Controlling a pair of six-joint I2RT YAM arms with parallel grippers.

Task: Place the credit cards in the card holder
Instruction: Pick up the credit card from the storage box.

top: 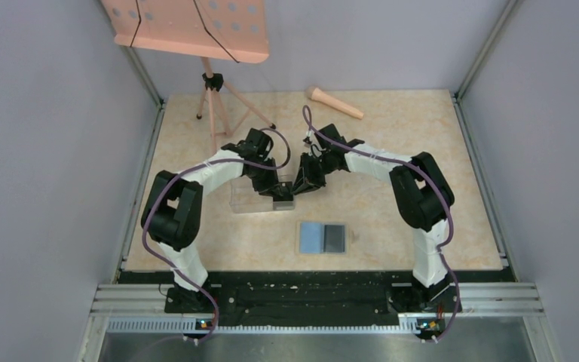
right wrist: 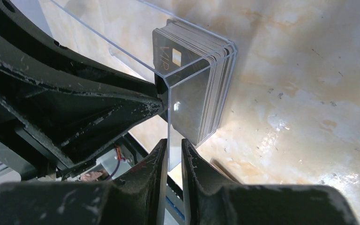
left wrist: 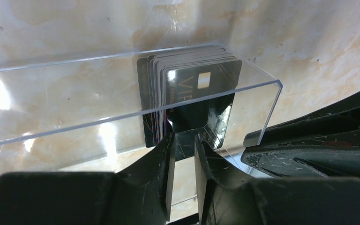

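now left tool [left wrist: 183, 138] is part open at the cards, right tool [right wrist: 172, 146] grips clear box [right wrist: 117, 47].

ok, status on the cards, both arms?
Right gripper shut on clear box end wall. Left gripper, jaws narrow at card stack, grip unclear. Card holder lies open, nothing blocking it.

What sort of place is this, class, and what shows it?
Probably a robot test cell in a lab: left arm and right arm bolted to a rail at a table, enclosed by plain grey walls.
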